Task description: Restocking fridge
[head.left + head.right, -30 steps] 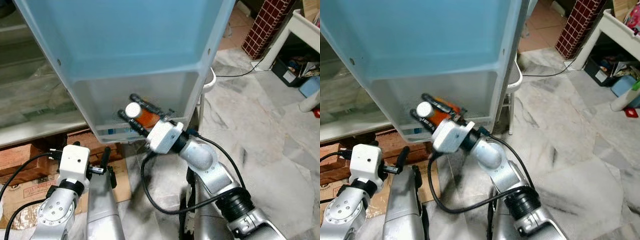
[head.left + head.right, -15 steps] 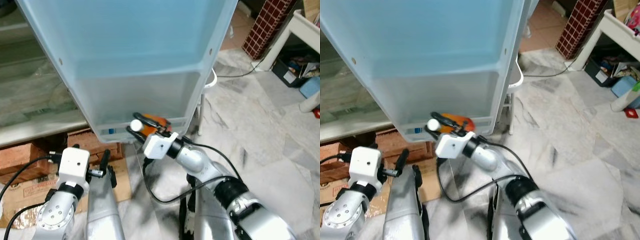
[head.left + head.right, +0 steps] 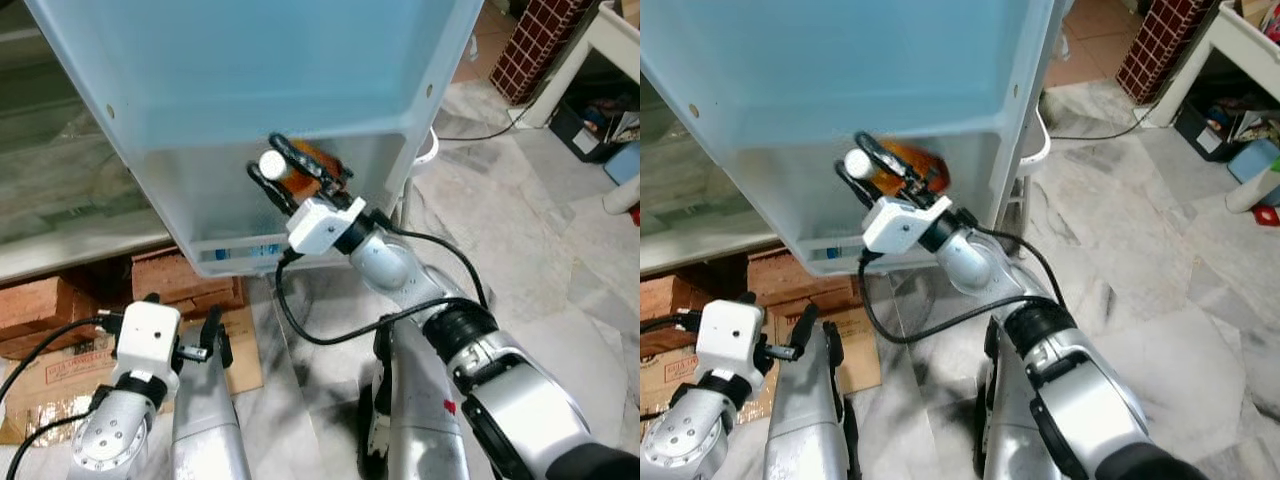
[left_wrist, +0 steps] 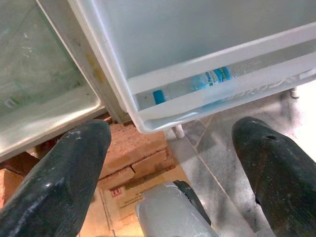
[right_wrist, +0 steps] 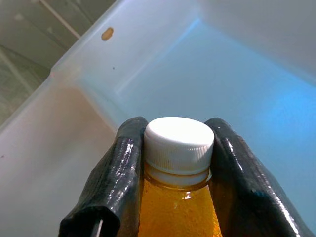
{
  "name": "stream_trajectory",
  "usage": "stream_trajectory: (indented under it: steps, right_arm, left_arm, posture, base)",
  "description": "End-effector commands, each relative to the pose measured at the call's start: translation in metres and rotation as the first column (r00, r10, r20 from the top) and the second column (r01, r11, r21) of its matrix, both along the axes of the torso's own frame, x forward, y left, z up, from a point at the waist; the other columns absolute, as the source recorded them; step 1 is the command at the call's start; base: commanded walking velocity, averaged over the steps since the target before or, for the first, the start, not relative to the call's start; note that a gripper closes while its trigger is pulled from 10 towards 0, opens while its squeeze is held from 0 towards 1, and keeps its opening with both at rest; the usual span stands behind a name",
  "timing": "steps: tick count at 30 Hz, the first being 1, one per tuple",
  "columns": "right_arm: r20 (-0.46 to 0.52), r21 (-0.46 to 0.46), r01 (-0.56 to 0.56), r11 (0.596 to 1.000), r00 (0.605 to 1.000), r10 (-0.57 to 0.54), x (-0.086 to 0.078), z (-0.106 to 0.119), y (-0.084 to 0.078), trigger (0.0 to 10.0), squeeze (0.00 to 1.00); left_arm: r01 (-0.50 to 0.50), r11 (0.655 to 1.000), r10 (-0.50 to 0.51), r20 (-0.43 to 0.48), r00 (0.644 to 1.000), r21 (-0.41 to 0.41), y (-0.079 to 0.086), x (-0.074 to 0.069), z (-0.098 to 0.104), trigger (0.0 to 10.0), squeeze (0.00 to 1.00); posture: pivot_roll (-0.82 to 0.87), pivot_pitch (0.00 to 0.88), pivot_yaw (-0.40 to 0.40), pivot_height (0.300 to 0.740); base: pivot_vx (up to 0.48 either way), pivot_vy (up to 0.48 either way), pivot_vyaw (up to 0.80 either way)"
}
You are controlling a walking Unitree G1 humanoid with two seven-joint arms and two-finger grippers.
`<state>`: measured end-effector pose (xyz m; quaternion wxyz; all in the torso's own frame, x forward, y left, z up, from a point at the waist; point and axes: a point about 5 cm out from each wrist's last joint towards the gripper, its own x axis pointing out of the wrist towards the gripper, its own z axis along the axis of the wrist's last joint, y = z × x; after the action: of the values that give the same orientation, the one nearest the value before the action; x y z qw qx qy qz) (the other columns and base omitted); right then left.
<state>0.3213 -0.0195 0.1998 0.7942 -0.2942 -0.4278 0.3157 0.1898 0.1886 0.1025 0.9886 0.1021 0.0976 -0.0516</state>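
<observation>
Between the two black fingers [image 5: 114,173] of the right gripper [image 3: 283,168] sits a bottle of orange drink [image 5: 175,207] with a white screw cap [image 5: 178,140]; the fingers are clenched on its neck, one on each side, touching the cap's lower edge; the bottle is tilted, cap pointing up and toward the robot's left, its orange body [image 3: 910,160] lying back toward the white wrist block [image 3: 322,223]. Just behind the gripper is the pale blue inner wall of the open fridge door [image 3: 270,70]; the bottle is held against the frosted front of the door's lower shelf [image 3: 215,195], and whether it is inside that shelf or just in front of it cannot be told. Below the gripper, at the door's bottom edge, a door rack [image 4: 207,94] holds a clear water bottle with a blue label [image 4: 197,84] lying on its side. Lower and to the robot's left, well apart from the bottle, the left gripper [image 4: 175,163] hangs with its fingers spread wide and nothing between them, facing the rack from below. Under it lie cardboard boxes [image 3: 190,280] on the marble floor [image 3: 540,240]; beyond the door's far edge stands a white stool [image 3: 1035,150]; a black cable [image 3: 330,335] loops from the right wrist along the silver arm.
</observation>
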Motion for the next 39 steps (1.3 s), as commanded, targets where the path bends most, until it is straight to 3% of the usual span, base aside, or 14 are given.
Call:
stream_trajectory:
  steps: [1, 6, 16, 27, 32, 36, 37, 39]
  right_arm:
    - [0.003, 0.017, 0.002, 1.000, 1.000, -0.002, -0.002, -0.004, -0.002, 10.0, 0.00]
    - [-0.102, -0.061, 0.051, 0.997, 0.993, -0.058, -0.004, -0.044, -0.002, 10.0, 0.00]
    - [-0.165, -0.103, 0.104, 0.989, 0.979, -0.120, -0.009, -0.071, 0.007, 10.0, 0.00]
    - [-0.041, -0.078, 0.104, 0.991, 0.993, -0.107, -0.001, -0.047, 0.020, 10.0, 0.00]
    - [-0.010, -0.075, 0.126, 0.989, 0.992, -0.127, 0.005, -0.039, 0.021, 10.0, 0.00]
    - [-0.106, -0.069, 0.185, 0.980, 0.976, -0.192, 0.012, -0.045, 0.015, 10.0, 0.00]
    - [-0.194, -0.058, 0.230, 0.971, 0.952, -0.237, 0.016, -0.053, 0.009, 10.0, 0.00]
    - [-0.280, -0.053, 0.272, 0.961, 0.920, -0.276, 0.018, -0.062, 0.004, 10.0, 0.00]
  left_arm:
    - [-0.003, 1.000, 0.003, -0.018, 1.000, 0.003, -0.001, -0.004, -0.001, 10.0, 0.00]
    - [-0.007, 1.000, 0.007, -0.021, 1.000, 0.002, 0.001, -0.005, 0.000, 10.0, 0.00]
    - [0.006, 1.000, -0.006, -0.028, 1.000, 0.008, 0.001, -0.008, 0.002, 10.0, 0.00]
    - [-0.001, 1.000, 0.001, -0.038, 0.999, 0.007, 0.001, -0.017, 0.004, 10.0, 0.00]
    - [-0.008, 1.000, 0.008, -0.061, 0.998, 0.010, 0.002, -0.029, 0.005, 10.0, 0.00]
    - [-0.019, 1.000, 0.020, -0.073, 0.997, 0.012, 0.003, -0.034, 0.006, 10.0, 0.00]
    - [-0.025, 1.000, 0.026, -0.079, 0.997, 0.013, 0.004, -0.036, 0.007, 10.0, 0.00]
    - [-0.029, 1.000, 0.030, -0.084, 0.996, 0.012, 0.004, -0.040, 0.008, 10.0, 0.00]
  posture:
    - [0.15, 0.250, -0.026, 0.493]
    - [0.17, 0.256, -0.024, 0.493]
    - [0.19, 0.274, -0.019, 0.493]
    - [0.21, 0.305, -0.032, 0.493]
    - [0.23, 0.329, -0.039, 0.493]
    - [0.24, 0.345, -0.046, 0.493]
    - [0.24, 0.355, -0.047, 0.493]
    - [0.25, 0.364, -0.048, 0.493]
  base:
    - [0.000, 0.000, 0.00]
    - [0.000, 0.000, 0.00]
    - [0.000, 0.000, 0.00]
    - [0.000, 0.000, 0.00]
    - [0.000, 0.000, 0.00]
    - [0.000, 0.000, 0.00]
    - [0.000, 0.000, 0.00]
    - [0.000, 0.000, 0.00]
